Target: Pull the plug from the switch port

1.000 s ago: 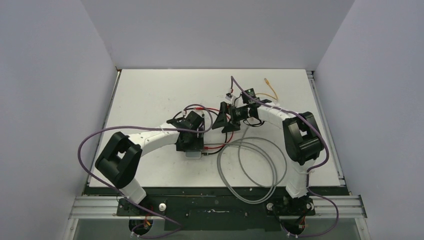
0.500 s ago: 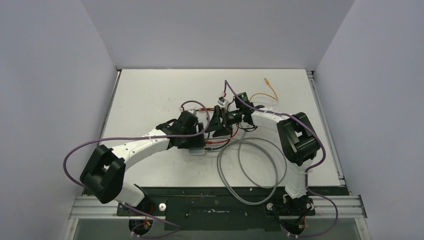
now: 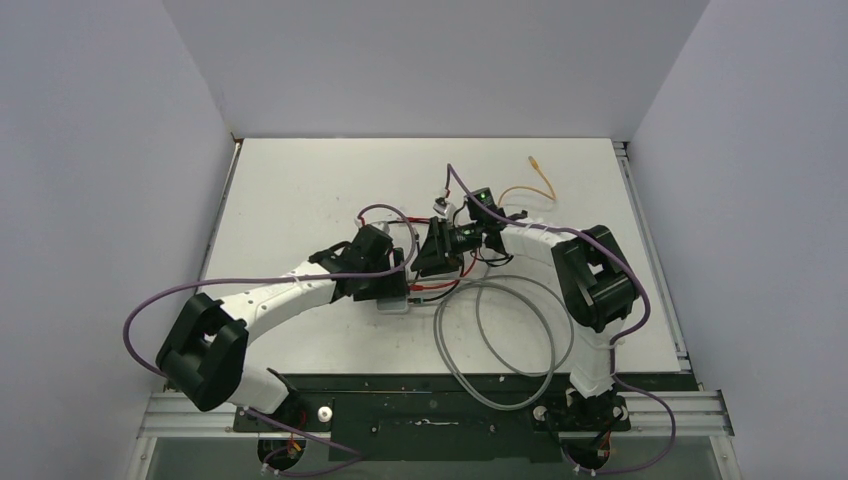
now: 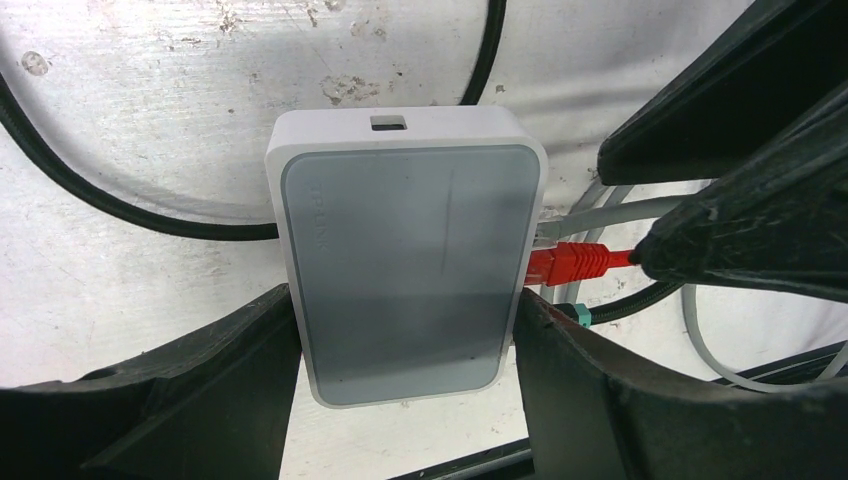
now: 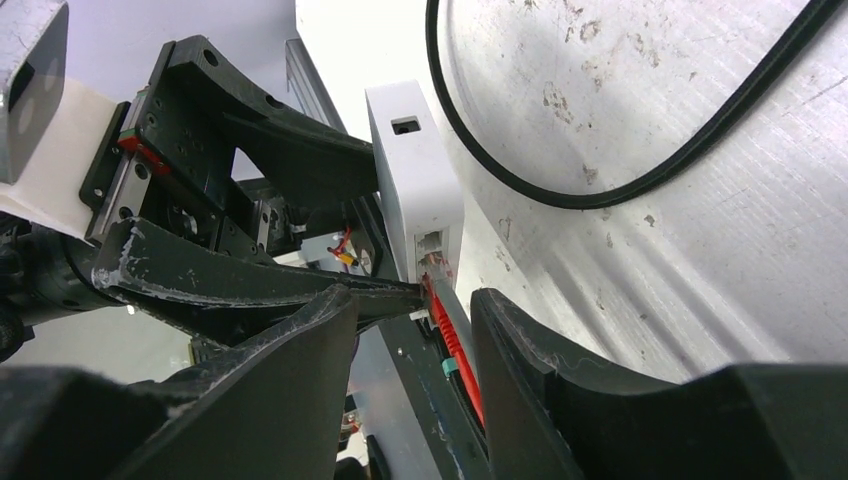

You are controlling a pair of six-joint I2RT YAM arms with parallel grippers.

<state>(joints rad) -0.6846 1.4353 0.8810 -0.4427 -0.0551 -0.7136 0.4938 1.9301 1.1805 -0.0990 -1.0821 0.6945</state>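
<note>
The right gripper (image 5: pixel 410 305) has slid in toward the left one and its fingers have narrowed. They now straddle the red plug (image 4: pixel 570 262) with some gap left, not yet pinching it. The left gripper (image 4: pixel 405 340) is clamped on two sides of the switch (image 4: pixel 400 240), which is held up off the table (image 4: pixel 120 130). The switch looks light, hard and smooth, so it will likely slide unless pinned. The plug's stiff body, not its soft cable, seems the place to grip. The side sockets hold the red plug, a grey cable (image 4: pixel 620 210) and a teal-collared dark cable (image 4: pixel 577 315).
</note>
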